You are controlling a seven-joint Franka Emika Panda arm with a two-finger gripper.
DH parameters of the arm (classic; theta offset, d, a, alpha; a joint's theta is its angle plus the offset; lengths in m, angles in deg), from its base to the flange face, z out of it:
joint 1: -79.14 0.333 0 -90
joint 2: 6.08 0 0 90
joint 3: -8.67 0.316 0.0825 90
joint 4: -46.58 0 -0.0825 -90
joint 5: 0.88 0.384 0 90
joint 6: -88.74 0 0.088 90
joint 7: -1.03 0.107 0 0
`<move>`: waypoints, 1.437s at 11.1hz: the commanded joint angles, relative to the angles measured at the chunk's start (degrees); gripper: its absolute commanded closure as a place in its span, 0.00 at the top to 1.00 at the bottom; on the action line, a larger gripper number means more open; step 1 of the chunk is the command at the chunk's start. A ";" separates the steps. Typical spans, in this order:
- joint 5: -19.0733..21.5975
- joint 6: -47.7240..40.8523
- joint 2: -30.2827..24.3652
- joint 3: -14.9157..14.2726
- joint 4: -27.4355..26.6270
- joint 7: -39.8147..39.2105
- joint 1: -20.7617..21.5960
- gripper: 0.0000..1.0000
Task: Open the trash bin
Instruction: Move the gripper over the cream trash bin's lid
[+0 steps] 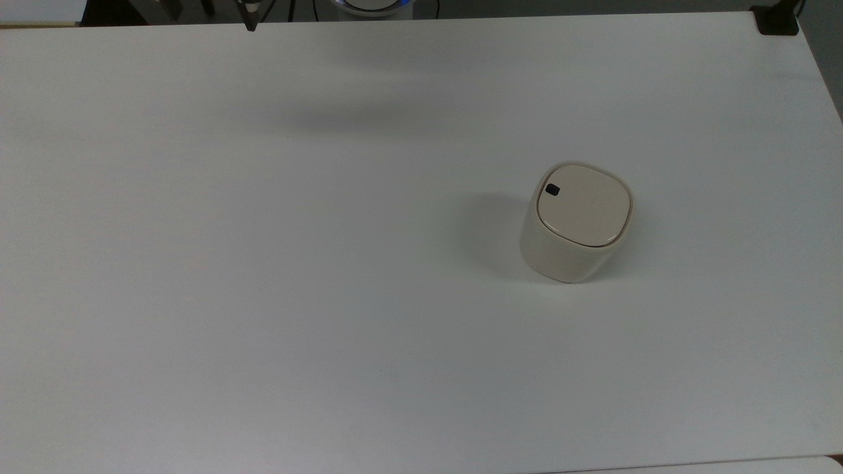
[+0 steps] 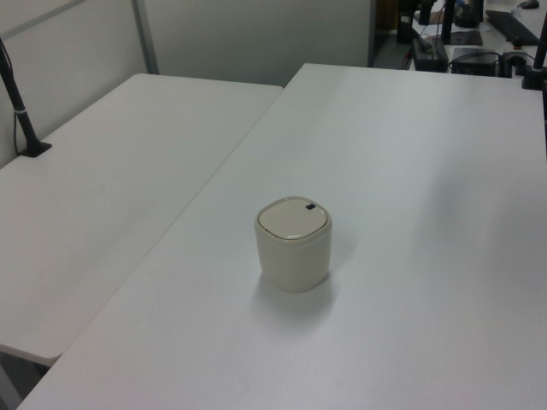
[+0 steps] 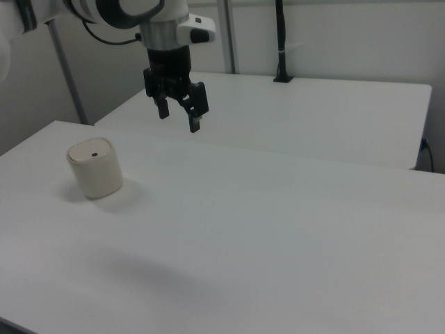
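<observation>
White table (image 3: 292, 229) fills the scene, with a second white table (image 2: 94, 188) pushed against it. Above the first, in the right view, the white robot arm (image 3: 118, 10) hangs its black gripper (image 3: 179, 119) high in the air, fingers spread apart and holding nothing. Well apart from it, down on the tabletop toward the right view's left, stands the trash bin (image 3: 95, 168), upright, lid flat and shut, its small black button (image 1: 552, 190) near one corner of the lid.
</observation>
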 commanded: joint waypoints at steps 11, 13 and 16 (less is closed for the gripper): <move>0.33 -0.09 2.68 0.08 -1.03 -13.64 6.68 0.00; 0.68 -0.62 2.51 0.08 -1.11 -16.04 10.02 0.00; 1.12 0.17 4.08 0.17 -1.03 -19.72 16.08 0.00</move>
